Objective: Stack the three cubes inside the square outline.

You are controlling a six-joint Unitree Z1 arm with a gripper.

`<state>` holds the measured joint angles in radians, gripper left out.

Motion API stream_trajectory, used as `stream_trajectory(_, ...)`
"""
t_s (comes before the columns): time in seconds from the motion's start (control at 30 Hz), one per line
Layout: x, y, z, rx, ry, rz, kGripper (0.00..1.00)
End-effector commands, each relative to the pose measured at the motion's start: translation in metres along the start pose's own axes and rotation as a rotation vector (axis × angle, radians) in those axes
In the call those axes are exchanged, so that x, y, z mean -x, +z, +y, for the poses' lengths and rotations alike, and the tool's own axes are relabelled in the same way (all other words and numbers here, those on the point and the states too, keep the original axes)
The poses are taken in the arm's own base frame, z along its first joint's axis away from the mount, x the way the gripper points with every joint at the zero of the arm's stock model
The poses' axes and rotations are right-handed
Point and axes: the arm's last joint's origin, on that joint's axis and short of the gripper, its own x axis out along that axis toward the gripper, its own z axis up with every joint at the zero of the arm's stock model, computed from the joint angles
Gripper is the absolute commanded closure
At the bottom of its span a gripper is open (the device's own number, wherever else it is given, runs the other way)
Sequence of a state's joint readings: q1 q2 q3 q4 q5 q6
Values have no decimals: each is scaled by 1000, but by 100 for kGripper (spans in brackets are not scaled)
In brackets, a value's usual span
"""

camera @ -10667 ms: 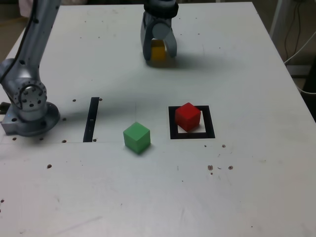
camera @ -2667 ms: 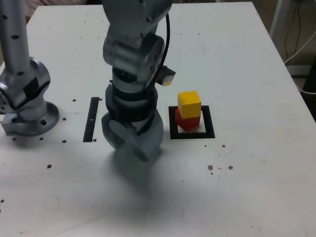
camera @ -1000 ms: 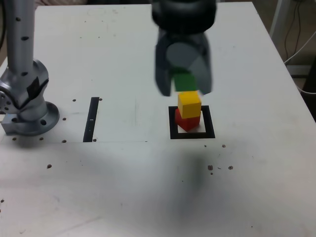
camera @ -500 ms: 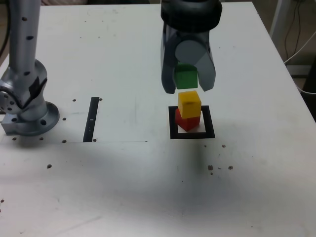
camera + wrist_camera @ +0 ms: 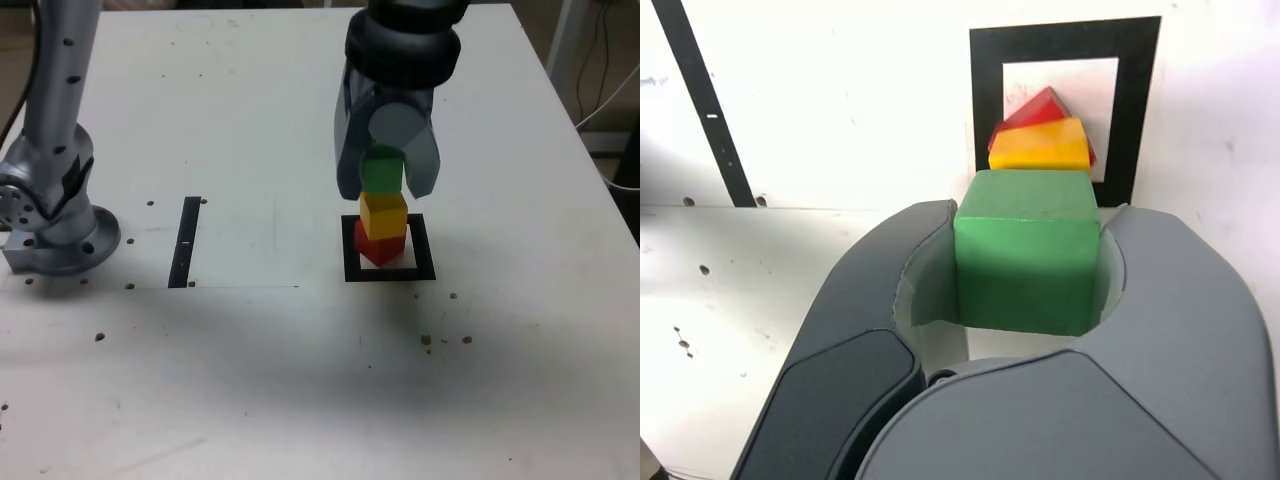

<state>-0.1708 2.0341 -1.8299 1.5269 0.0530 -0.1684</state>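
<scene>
A white, speckled bench (image 5: 300, 380) fills the frame. Right of centre, the tool (image 5: 385, 170) pinches the green cube (image 5: 381, 168) directly over the yellow cube (image 5: 383, 213), which sits on the red cube (image 5: 377, 246) inside the square outline (image 5: 350, 250). Best lower gently, square the edges, then release.

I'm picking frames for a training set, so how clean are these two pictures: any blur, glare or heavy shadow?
Exterior view: sharp enough, even lighting; a broad soft shadow falls on the table in front of the square outline; no glare. Wrist view: the green cube is sharp, its front face shaded between the fingers; the bright table looks nearly washed out.
</scene>
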Motion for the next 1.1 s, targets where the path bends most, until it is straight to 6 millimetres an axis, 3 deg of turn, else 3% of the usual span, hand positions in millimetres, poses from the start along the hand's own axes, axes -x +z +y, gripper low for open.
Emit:
stream_trajectory(0.0,-6,3,-1,-3,1,4,73)
stream_trajectory(0.3,-18,6,1,5,-19,13,71)
stream_trajectory(0.4,-18,4,2,1,-22,14,64)
stream_trajectory(0.63,-17,4,2,-27,-32,12,15)
stream_trajectory(0.73,-15,2,3,-29,-28,10,2)
stream_trajectory(1.07,-11,-4,5,-25,-13,17,1)
